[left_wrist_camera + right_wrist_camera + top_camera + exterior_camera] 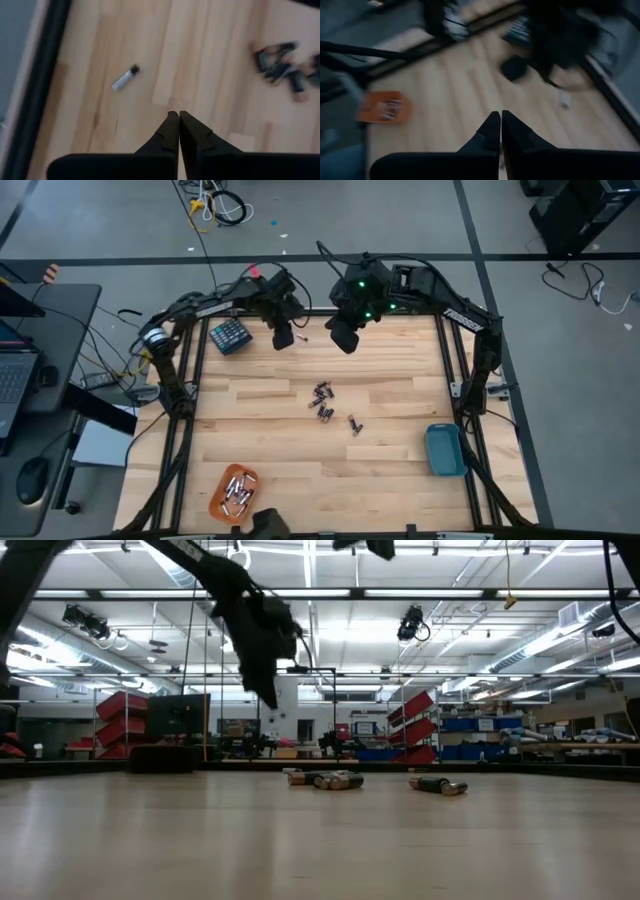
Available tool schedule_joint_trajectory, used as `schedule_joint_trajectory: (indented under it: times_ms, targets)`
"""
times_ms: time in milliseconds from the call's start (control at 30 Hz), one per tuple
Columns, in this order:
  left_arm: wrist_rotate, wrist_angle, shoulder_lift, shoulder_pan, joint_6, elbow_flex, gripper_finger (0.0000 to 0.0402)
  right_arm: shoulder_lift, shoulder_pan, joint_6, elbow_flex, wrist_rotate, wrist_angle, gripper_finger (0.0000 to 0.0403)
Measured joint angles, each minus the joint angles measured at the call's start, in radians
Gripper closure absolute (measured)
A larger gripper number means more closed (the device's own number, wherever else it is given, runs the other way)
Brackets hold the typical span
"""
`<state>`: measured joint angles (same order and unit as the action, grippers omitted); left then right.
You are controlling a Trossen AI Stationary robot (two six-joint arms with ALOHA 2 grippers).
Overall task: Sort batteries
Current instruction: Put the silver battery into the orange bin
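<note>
Right now both arms are hovering over the far edge of the table [390, 480], and neither one is carrying anything. Over on the left, the left gripper [283, 338] is hanging above the boards with its jaws clenched tight on nothing, and just beside it a single battery [125, 78] is lying loose on the wood. Next to it the right gripper [343, 338] is sitting high, jaws pressed together and empty as well. Down the middle of the table the loose batteries [322, 400] are lying in a small scatter, with a couple more [354, 424] resting just apart from them toward the blue tray [445, 450]. That blue tray is sitting by the right edge, while the orange tray [233, 491] at the near left corner is holding a cluster of cells. A dark teal keypad-like block [229, 335] is lying at the far left corner.
</note>
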<state>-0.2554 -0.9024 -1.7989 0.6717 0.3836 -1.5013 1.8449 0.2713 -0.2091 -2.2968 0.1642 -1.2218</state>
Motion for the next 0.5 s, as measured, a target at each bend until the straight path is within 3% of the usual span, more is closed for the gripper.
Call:
schedule_joint_trajectory:
  times_ms: [200, 500]
  targets:
    - [0.015, 0.032, 0.251, 0.012, -0.001, 0.032, 0.0400, -0.003, 0.029, 0.034, 0.150, -0.140, 0.064, 0.0396]
    - [0.011, 0.112, 0.670, 0.010, -0.029, 0.144, 0.0400, -0.001, 0.073, 0.082, 0.502, -0.153, 0.410, 0.0398]
